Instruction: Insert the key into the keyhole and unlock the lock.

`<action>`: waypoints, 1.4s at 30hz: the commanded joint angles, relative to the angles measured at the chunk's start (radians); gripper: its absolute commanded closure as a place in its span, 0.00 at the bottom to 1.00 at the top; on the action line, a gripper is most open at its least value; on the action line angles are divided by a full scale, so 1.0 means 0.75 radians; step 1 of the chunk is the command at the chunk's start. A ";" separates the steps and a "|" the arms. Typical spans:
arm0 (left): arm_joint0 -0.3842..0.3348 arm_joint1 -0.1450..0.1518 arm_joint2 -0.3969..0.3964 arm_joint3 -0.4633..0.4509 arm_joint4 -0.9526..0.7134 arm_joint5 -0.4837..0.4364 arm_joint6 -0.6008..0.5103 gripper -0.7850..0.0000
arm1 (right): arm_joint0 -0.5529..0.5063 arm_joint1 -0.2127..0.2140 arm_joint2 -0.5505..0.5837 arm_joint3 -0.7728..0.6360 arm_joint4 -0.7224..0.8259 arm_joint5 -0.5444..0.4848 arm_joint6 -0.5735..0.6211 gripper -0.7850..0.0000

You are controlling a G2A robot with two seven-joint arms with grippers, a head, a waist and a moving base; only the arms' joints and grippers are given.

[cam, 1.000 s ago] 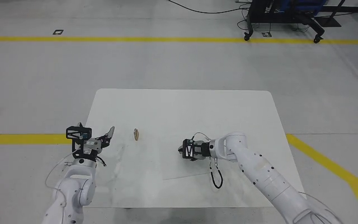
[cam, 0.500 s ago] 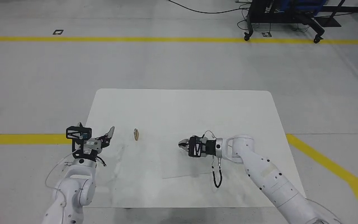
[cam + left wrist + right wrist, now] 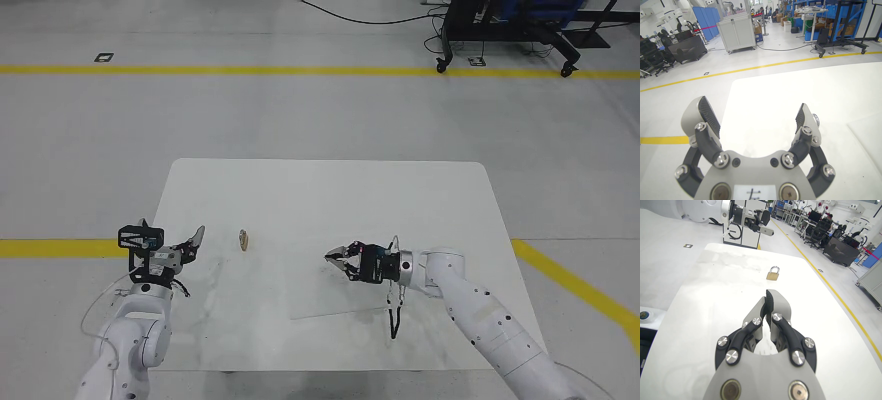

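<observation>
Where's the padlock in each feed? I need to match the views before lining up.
Top view: the padlock lies left of the middle of the table, between the two arms.
Right wrist view: straight ahead of the right gripper, toward the table's far end.
Left wrist view: mostly hidden behind the left gripper's right finger, with the shackle peeking out at its outer side.
Shared landmark: the left gripper, beside the padlock from above and beyond it in the right wrist view.

white arms (image 3: 482, 318), black wrist cable (image 3: 392, 322), grey left hand (image 3: 752, 106), ribbed black pads (image 3: 709, 117)
</observation>
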 commanded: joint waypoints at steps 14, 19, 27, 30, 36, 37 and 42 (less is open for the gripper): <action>0.000 0.000 0.000 0.000 0.000 0.000 0.000 0.00 | 0.069 -0.051 -0.082 0.109 0.604 -0.250 -0.222 1.00; 0.000 0.000 0.000 0.000 0.000 0.000 0.000 0.00 | 0.095 -0.052 -0.084 0.140 0.712 -0.188 -0.142 1.00; 0.000 0.000 0.000 0.000 0.000 0.000 0.000 0.00 | 0.095 -0.052 -0.084 0.140 0.712 -0.188 -0.142 1.00; 0.000 0.000 0.000 0.000 0.000 0.000 0.000 0.00 | 0.095 -0.052 -0.084 0.140 0.712 -0.188 -0.142 1.00; -0.047 -0.005 0.009 -0.047 -0.335 -0.263 -0.017 0.00 | 0.076 -0.059 -0.103 0.126 0.778 -0.195 -0.120 1.00; -0.062 -0.004 -0.007 -0.052 -0.445 -0.348 -0.045 0.00 | 0.077 -0.065 -0.109 0.137 0.821 -0.185 -0.109 1.00; -0.181 0.008 -0.011 -0.020 -0.950 -0.700 -0.313 0.00 | 0.117 -0.105 -0.184 0.230 1.004 -0.243 -0.093 1.00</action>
